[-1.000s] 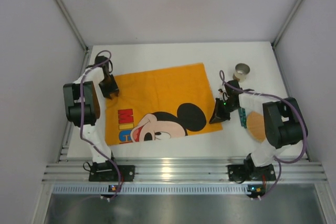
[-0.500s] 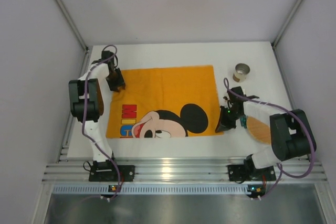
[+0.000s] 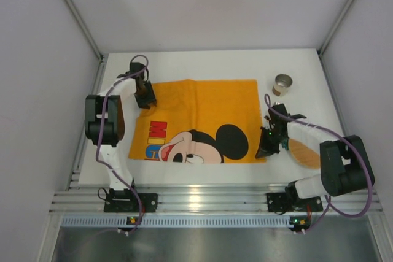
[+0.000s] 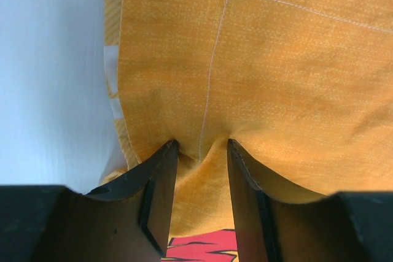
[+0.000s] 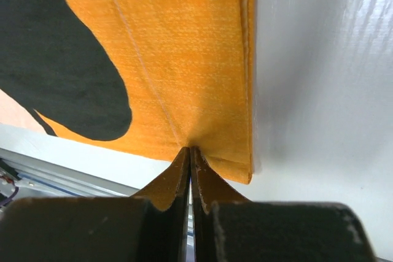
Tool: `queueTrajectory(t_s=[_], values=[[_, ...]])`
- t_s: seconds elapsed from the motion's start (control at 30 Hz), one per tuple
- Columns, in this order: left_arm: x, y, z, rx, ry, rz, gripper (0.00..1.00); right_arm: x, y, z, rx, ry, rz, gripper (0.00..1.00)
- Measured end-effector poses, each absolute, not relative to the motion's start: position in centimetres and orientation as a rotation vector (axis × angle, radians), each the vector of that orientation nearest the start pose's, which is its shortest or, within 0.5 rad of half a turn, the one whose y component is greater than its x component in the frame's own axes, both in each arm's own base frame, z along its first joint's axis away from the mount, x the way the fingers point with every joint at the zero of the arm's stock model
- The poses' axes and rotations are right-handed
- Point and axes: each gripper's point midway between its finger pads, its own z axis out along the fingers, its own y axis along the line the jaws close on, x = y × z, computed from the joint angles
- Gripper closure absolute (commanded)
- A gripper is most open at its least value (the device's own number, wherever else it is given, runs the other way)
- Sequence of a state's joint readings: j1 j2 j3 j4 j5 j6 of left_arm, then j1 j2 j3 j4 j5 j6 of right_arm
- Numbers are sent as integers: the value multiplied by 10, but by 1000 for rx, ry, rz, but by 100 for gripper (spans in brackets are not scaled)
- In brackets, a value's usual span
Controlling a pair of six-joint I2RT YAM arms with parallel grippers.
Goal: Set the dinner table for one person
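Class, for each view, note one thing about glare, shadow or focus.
Top external: bright glare on the aluminium rail. Left wrist: cloth weave sharp, left claw dark. Right wrist: soft shadow on the dinner table beside the cloth edge.

Matt woven orange cloth (image 3: 202,105), smooth white tabletop (image 3: 202,65)

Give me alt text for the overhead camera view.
Two robot arms press on an orange Mickey Mouse cloth on a white table, left fingers at its far-left corner, right fingers at its near-right. A cup stands farther back.
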State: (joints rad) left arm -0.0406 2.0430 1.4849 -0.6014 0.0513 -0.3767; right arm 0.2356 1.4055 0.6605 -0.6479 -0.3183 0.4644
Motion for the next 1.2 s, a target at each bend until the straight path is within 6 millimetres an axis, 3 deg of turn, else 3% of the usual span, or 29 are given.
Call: queueTrajectory(t_s=[0.23, 0.4, 0.53, 0.67, 0.77, 0.8, 0.9, 1.0, 1.1, 1.2], values=[[408, -29, 25, -498, 2726, -85, 55, 209, 117, 36, 289, 2950, 507, 100], [400, -22, 34, -527, 2746, -20, 49, 210, 117, 46, 285, 2931, 505, 100], [424, -20, 73, -524, 2665, -29, 42, 207, 118, 68, 269, 2891, 538, 100], [456, -22, 133, -499, 2515, -74, 42, 221, 123, 108, 234, 2789, 584, 98], [456, -27, 158, -488, 2465, -91, 38, 237, 127, 144, 210, 2696, 605, 64], [452, -30, 163, -482, 2459, -91, 36, 242, 127, 154, 209, 2673, 606, 40], [429, -56, 177, -427, 2455, -114, 26, 259, 128, 192, 179, 2585, 602, 17], [398, -97, 195, -329, 2451, -174, 2, 277, 130, 237, 154, 2494, 608, 12], [362, -141, 219, -228, 2422, -271, 2, 297, 133, 281, 145, 2390, 620, 11], [329, -161, 237, -177, 2393, -343, 1, 310, 131, 301, 171, 2339, 600, 10]])
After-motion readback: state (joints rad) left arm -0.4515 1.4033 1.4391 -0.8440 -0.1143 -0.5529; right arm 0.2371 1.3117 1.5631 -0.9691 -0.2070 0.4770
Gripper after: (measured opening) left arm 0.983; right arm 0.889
